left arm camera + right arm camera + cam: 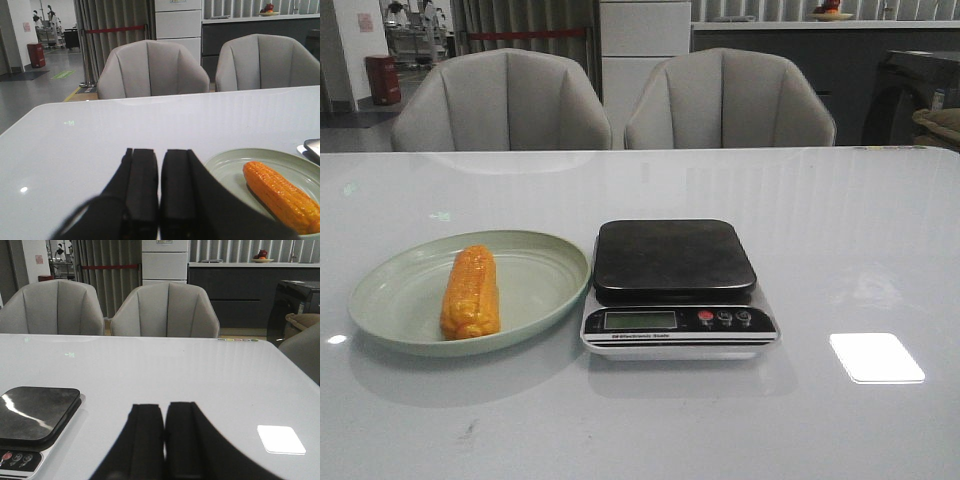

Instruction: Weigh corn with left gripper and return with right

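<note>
The orange-yellow corn [471, 292] lies lengthwise on a pale green plate [390, 300] at the table's left. To its right stands a digital scale [675, 260] with an empty black platform. In the left wrist view my left gripper [160, 152] is part open and empty, with the corn [280, 195] and the plate [225, 165] off to one side of it. My right gripper [165, 407] is part open and empty too, and the scale [35, 412] lies to one side of it. Neither gripper appears in the front view.
Two grey chairs [500, 100] [728, 98] stand behind the white table [860, 250]. A bright light reflection [876, 357] sits on the table to the right of the scale.
</note>
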